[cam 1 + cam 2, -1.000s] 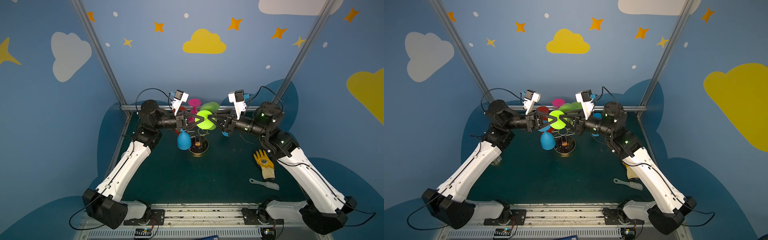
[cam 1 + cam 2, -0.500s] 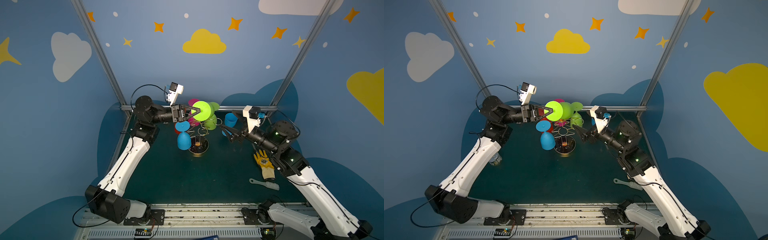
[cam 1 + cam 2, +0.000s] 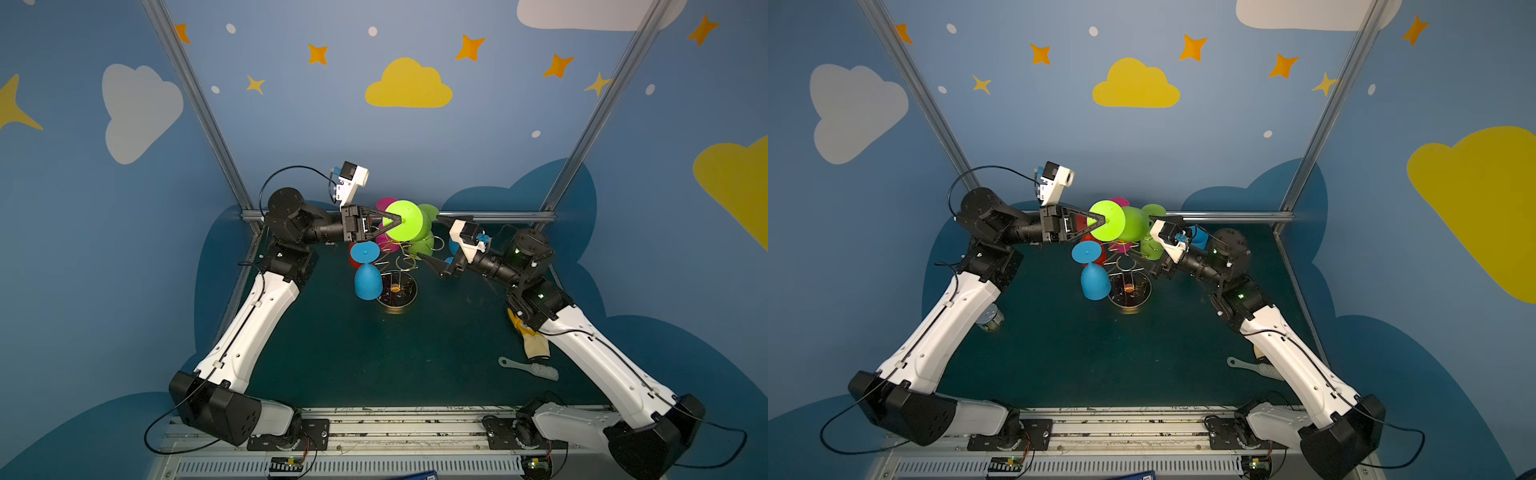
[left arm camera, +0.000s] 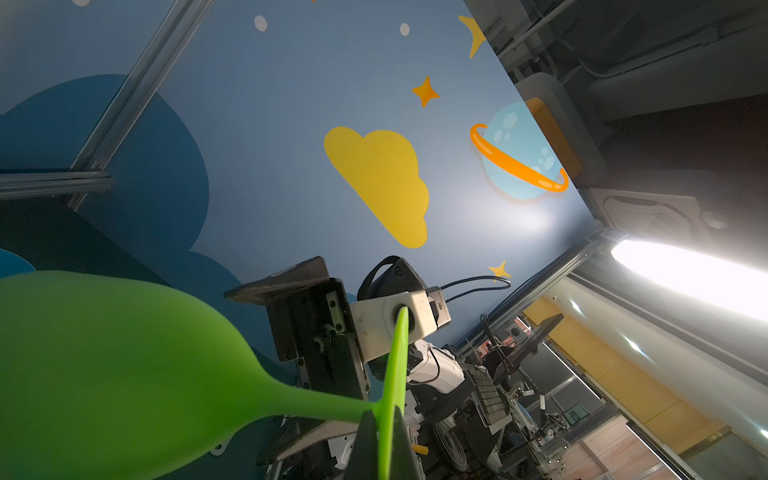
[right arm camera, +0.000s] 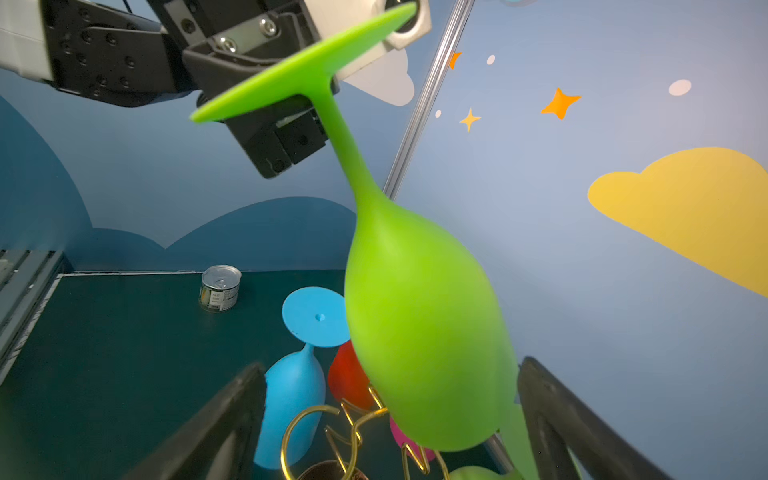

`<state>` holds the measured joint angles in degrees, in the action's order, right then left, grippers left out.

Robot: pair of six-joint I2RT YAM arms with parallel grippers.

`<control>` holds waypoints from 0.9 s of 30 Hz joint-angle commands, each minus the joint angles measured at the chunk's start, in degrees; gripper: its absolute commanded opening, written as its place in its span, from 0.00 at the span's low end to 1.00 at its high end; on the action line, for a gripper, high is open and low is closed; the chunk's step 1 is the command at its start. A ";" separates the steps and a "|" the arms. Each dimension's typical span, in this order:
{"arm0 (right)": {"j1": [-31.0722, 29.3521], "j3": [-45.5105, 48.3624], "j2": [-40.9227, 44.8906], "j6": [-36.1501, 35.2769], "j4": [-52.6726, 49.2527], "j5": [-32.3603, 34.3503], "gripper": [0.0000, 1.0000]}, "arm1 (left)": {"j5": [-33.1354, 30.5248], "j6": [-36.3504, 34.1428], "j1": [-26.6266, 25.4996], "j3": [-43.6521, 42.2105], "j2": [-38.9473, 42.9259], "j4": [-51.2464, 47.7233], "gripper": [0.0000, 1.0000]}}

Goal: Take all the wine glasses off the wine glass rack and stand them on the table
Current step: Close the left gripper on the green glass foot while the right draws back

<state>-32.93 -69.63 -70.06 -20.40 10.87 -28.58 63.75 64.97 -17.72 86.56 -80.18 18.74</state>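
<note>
Since a second ago, the left gripper (image 3: 397, 220) has kept hold of the lime-green wine glass (image 3: 409, 220), already off the wine glass rack (image 3: 399, 297). The right gripper (image 3: 428, 235) has let go. The left jaws are pinched on the edge of the glass's flat foot. They hold it tilted above the rack's gold wire arms, bowl pointing toward the right arm. The right jaws stand wide apart, just beside the bowl and not touching it. The rack stands mid-bench (image 3: 374, 353) on its round dark base. A blue wine glass (image 3: 368, 282) hangs upside down from it. A red glass (image 5: 347, 378), a pink glass (image 3: 385, 203) and a second green glass (image 3: 422, 246) crowd behind. A tin can (image 3: 990, 318) sits near the left arm. A yellow glove (image 3: 534, 340) and a brush (image 3: 530, 368) lie by the right arm.
</note>
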 commanded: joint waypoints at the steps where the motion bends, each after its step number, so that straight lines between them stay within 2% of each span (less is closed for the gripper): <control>1: 0.27 -2.89 -1.96 -0.76 3.99 -1.21 0.93 | 1.03 0.83 0.14 1.19 0.55 0.82 0.04; 18: -0.83 -10.23 -12.73 1.31 2.89 -3.24 0.90 | 0.86 3.68 0.14 -0.12 1.05 4.20 0.04; 21: -1.03 -10.27 -12.65 1.94 2.38 -3.24 0.84 | 0.92 3.63 0.23 -0.27 1.09 4.20 0.04; 24: -1.34 -10.29 -12.35 2.29 1.55 -2.65 0.70 | 0.75 3.72 0.24 -0.47 0.94 4.53 0.04; 27: -1.78 -10.01 -11.77 2.33 0.25 -0.92 0.62 | 0.42 3.58 0.28 -0.70 1.01 5.04 0.05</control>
<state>-34.26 -78.19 -82.56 -19.97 12.14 -31.05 63.18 69.10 -17.30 86.43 -80.18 20.75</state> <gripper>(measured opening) 0.730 0.050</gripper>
